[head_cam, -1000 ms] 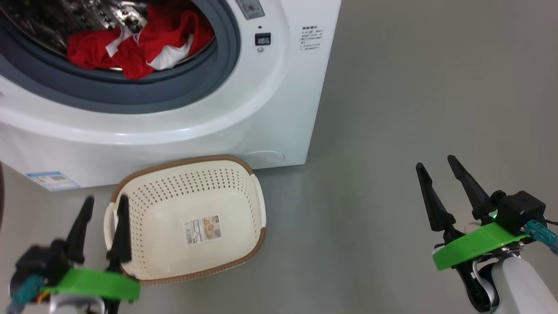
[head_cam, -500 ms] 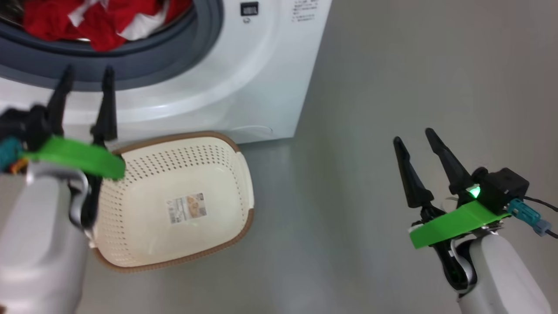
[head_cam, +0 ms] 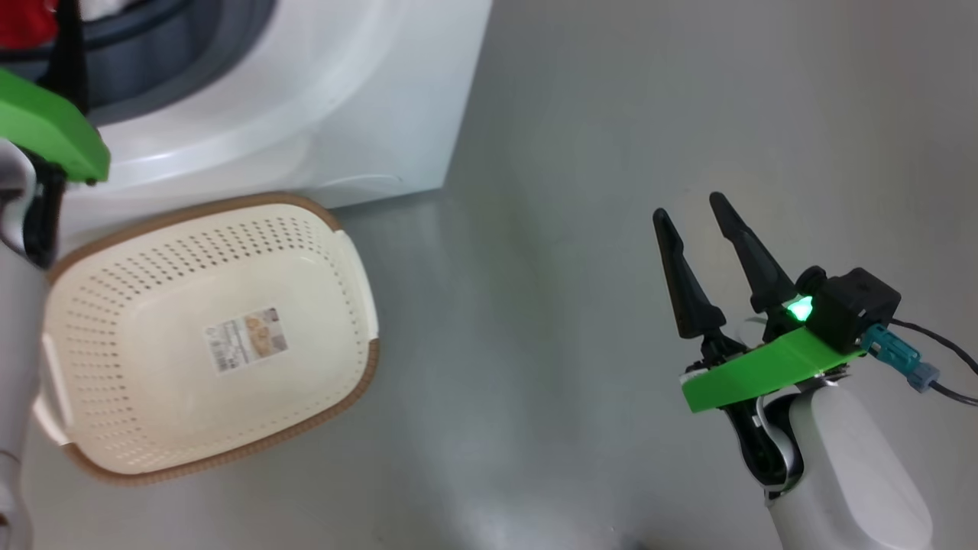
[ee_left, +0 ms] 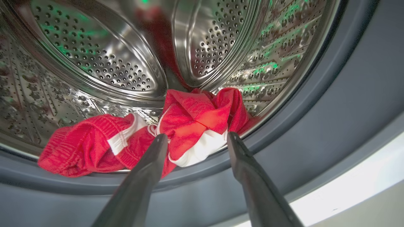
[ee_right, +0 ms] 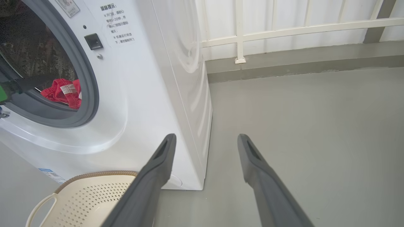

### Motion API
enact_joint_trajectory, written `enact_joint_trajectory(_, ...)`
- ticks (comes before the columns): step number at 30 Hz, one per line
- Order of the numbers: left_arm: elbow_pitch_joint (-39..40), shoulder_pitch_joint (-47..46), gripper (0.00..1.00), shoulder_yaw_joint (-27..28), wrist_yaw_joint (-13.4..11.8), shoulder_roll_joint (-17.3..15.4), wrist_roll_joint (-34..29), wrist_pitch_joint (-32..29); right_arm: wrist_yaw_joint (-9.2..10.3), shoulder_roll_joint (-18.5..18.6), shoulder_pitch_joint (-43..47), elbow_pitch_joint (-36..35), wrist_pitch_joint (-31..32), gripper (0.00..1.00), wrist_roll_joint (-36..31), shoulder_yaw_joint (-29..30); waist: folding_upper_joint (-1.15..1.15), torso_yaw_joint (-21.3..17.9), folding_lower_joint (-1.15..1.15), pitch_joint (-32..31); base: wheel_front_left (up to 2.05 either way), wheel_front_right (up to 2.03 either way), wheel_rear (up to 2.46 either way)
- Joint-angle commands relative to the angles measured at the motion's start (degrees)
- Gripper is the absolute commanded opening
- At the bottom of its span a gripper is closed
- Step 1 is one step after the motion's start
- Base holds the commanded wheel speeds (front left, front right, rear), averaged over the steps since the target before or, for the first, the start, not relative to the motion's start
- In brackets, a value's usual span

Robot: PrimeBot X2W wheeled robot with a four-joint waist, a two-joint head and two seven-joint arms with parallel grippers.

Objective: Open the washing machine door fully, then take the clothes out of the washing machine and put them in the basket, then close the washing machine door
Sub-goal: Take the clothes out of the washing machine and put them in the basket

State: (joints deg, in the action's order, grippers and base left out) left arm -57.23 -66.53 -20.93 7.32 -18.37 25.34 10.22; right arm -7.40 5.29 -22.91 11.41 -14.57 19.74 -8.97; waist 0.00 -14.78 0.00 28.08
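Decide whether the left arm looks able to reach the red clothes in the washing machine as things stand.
Probably yes. The left arm holds its jaws open at the uncovered mouth of the washing machine, pointed straight at the clothes heaped at the front edge of the drum, with nothing between them.

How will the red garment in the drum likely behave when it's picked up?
The clothes lie crumpled in folds, so probably floppy, draping below any pinch. Thin knit suggests light weight. One end sprawls sideways, so it may drag over the grey seal.
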Motion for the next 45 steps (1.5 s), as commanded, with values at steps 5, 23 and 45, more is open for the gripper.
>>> enact_joint_trajectory(5, -4.1, -6.32, 1.0, -2.44, 0.16, -4.01, 1.16, -2.4, -0.09, -1.17, -1.22, -1.85, -0.43, 1.0, -0.54, -2.26, 0.0, -3.64, 0.0, 3.78, 0.0, 0.0, 0.0)
enact_joint_trajectory(23, -14.33, -16.09, 1.0, -7.41, 0.09, -9.97, -0.52, -5.62, -0.09, -2.15, -2.48, -2.52, -0.43, 1.0, -0.14, -5.04, 0.0, -8.13, 0.0, 7.1, 0.0, 0.0, 0.0)
enact_joint_trajectory(45, -11.97, -11.99, 0.0, -6.84, 0.16, -6.23, 5.14, 4.56, -0.09, -0.85, -2.86, -2.13, -0.43, 1.0, -0.66, -3.34, 0.0, -3.63, 0.0, 2.98, 0.0, 0.0, 0.0)
